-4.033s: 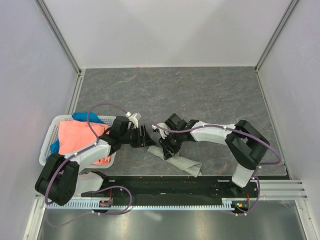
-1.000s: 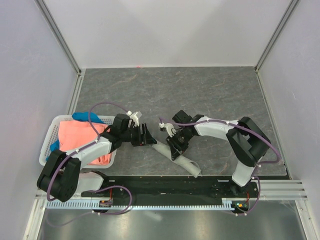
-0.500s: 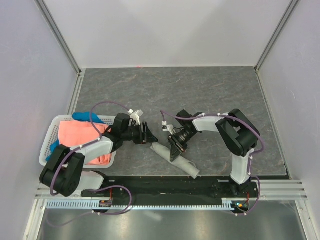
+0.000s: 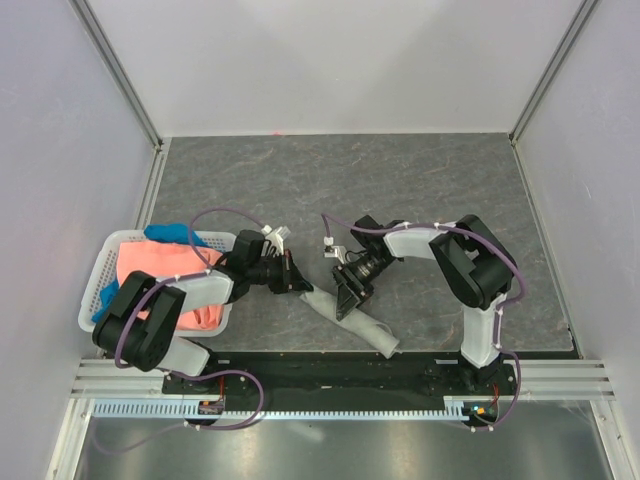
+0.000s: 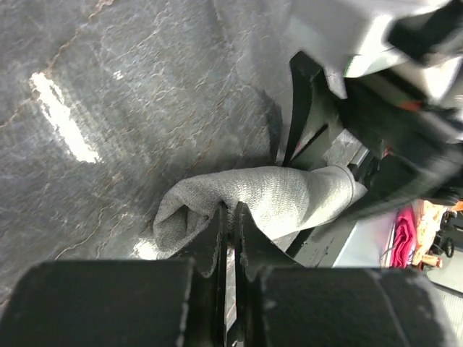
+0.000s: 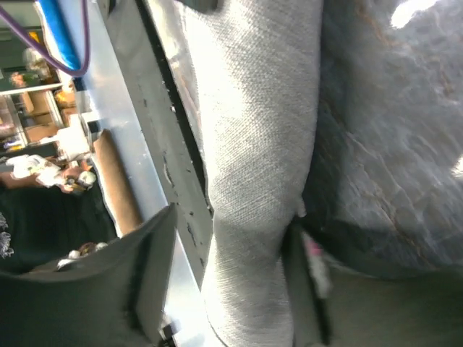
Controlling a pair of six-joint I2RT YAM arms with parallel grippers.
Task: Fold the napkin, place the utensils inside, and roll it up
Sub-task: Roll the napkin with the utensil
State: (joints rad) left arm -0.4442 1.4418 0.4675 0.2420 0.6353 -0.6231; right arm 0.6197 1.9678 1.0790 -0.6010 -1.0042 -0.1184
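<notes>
The light grey fabric napkin (image 4: pixel 372 330) is already a rolled tube. Its end touches the left gripper (image 4: pixel 298 285), whose jaws are together. Its middle lies between the spread jaws of the right gripper (image 4: pixel 345 300). The utensils are not visible and are probably inside, so I judge that only adjusting the roll with the right gripper and the release are left.

From above we see soft, even light and a sharp picture, with faint shadows under the arms (image 4: pixel 420 243) on the surface (image 4: pixel 400 180). At the left wrist, white glare streaks the surface and the left claw (image 5: pixel 230 217) blurs dark. At the right wrist the napkin (image 6: pixel 260 108) is overexposed, the foreground dim and soft.
</notes>
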